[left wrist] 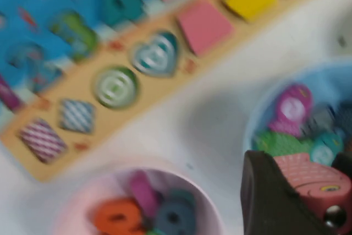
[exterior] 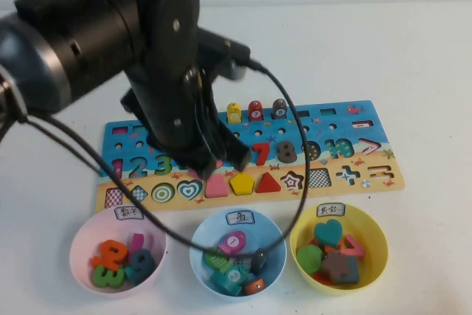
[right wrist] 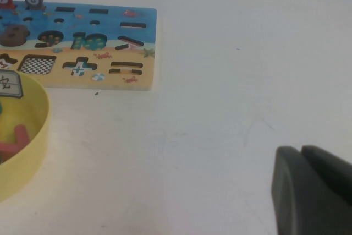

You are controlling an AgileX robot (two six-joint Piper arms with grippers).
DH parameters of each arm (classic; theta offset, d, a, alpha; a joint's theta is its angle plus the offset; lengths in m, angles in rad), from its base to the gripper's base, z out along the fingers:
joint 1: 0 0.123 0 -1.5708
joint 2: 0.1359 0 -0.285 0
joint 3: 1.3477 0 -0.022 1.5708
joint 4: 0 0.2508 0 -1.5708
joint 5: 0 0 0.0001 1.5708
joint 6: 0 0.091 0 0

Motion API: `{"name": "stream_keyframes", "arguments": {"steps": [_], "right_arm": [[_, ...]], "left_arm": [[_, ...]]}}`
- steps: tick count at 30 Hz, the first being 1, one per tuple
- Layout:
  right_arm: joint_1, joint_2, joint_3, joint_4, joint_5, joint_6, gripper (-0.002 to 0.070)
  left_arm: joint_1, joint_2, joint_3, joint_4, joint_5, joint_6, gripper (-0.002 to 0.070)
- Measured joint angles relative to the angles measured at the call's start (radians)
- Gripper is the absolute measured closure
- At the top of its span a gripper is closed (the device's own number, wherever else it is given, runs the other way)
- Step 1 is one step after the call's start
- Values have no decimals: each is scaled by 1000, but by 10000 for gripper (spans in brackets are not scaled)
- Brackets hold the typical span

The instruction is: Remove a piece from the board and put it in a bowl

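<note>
The left arm hides part of the board [exterior: 324, 154]. The left pincer [left wrist: 308, 191] and the pink piece [left wrist: 313, 177] are cut off at the frame edge; the right pincer [right wrist: 308, 191] too.

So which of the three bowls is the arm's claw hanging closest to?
The blue bowl, the middle one. The left gripper, holding the pink fish, is over the board, beyond its far-left side. The right gripper is parked off right.
</note>
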Motion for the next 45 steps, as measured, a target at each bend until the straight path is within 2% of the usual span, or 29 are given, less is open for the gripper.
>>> {"name": "stream_keyframes", "arguments": {"steps": [3,7,26,29,34,38,40,42,45], "right_arm": [[0,0,0,0,0,0,694],[0,0,0,0,0,0,694],[0,0,0,0,0,0,694],[0,0,0,0,0,0,694],[0,0,0,0,0,0,694],[0,0,0,0,0,0,694],[0,0,0,0,0,0,694],[0,0,0,0,0,0,694],[0,0,0,0,0,0,694]], "left_arm": [[-51,-15,100,-53,0,12,477],[-79,0,163,-133,-10,25,477],[-85,170,166,-179,-41,150,476],[-85,172,166,-195,-48,170,432],[-85,157,166,-181,-68,181,285],[-85,89,166,-160,-75,183,253],[-85,44,171,-153,-79,183,270],[-85,-13,190,-142,-101,181,344],[-85,-139,266,-115,-174,155,553]]}}
